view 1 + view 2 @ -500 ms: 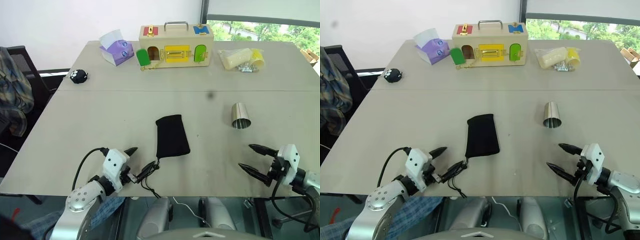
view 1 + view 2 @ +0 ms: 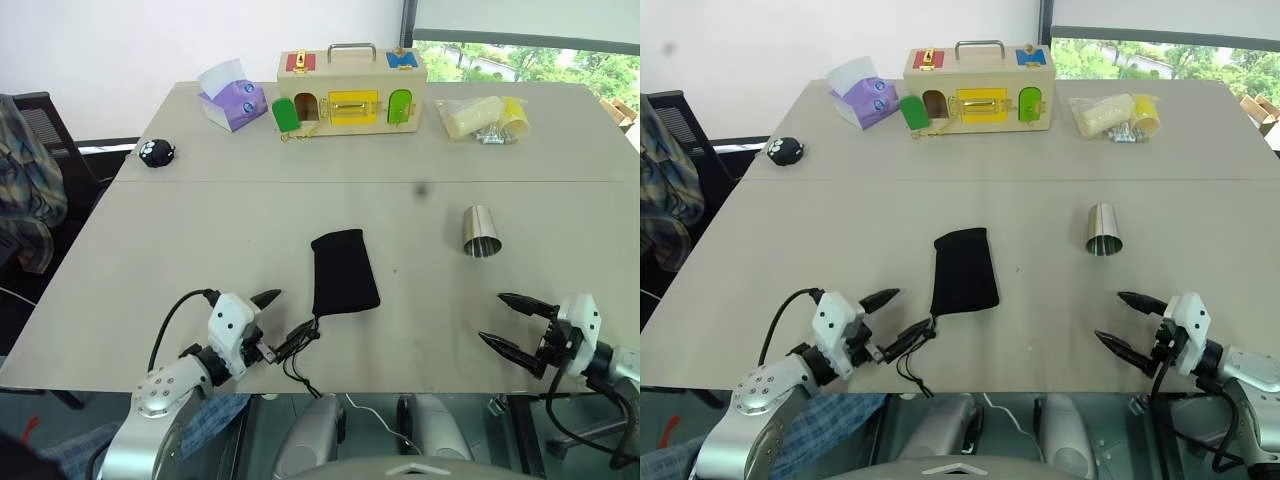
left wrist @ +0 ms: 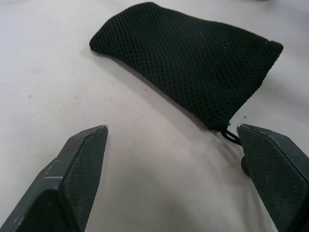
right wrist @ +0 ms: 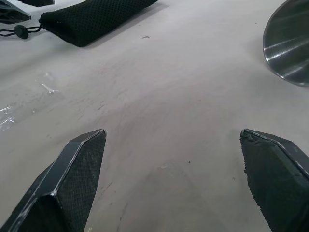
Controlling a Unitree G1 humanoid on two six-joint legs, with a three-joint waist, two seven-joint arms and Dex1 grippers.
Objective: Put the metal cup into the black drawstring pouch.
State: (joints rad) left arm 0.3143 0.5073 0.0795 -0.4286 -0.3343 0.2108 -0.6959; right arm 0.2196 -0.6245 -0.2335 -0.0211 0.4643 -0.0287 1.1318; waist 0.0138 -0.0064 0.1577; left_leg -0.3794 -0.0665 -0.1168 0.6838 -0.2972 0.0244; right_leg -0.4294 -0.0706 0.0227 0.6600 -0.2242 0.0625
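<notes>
The metal cup (image 2: 482, 232) lies on its side on the right half of the table, and its open mouth shows in the right wrist view. The black drawstring pouch (image 2: 343, 272) lies flat at the table's middle, with its cord (image 2: 300, 365) trailing over the near edge. My left gripper (image 2: 293, 315) is open just in front of and left of the pouch's corded end (image 3: 231, 135), with nothing between its fingers. My right gripper (image 2: 492, 316) is open near the front edge, well short of the cup, and holds nothing.
Along the far edge stand a wooden lock box (image 2: 352, 90), a purple tissue box (image 2: 235, 100) and a plastic bag of small items (image 2: 485, 118). A small round black toy (image 2: 157, 152) sits far left. A chair with a plaid garment (image 2: 25, 190) stands at the left.
My right gripper has drifted slightly toward the table's near edge. The left gripper, cup and pouch stay about where they were.
</notes>
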